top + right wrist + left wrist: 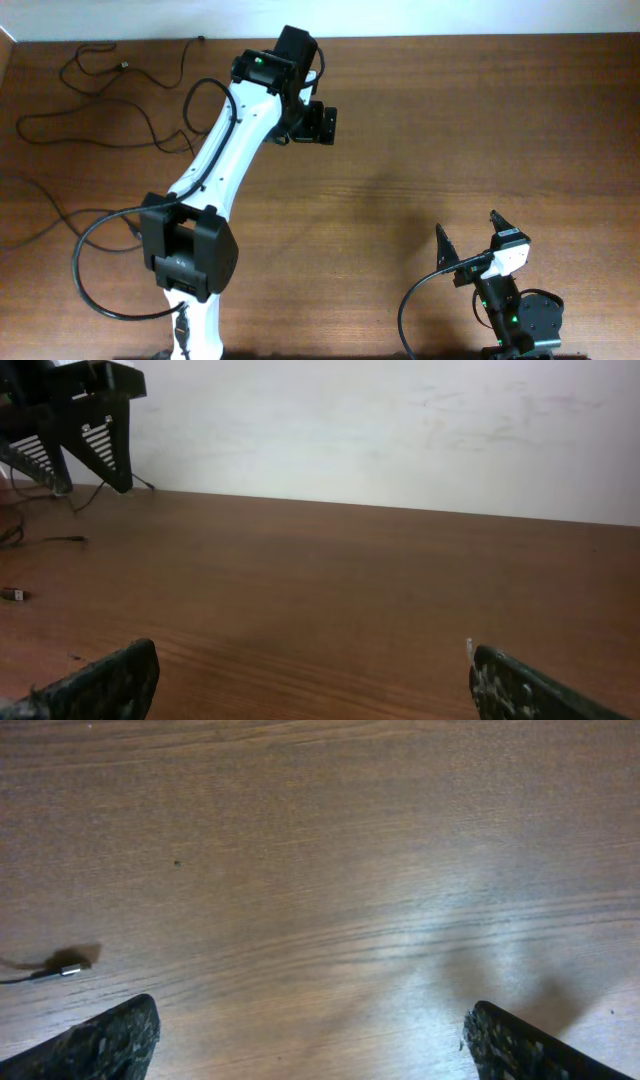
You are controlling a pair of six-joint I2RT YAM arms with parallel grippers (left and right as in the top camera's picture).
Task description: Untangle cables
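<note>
left gripper (328, 124) spread wide, empty | right gripper (468, 225) spread too | cables (122, 67) sprawl off left gripper's left side | left gripper far nearer

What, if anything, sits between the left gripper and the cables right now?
Nothing visible. The left gripper hangs open over bare table; the cables lie loose toward the far left corner, only wood between them.
</note>
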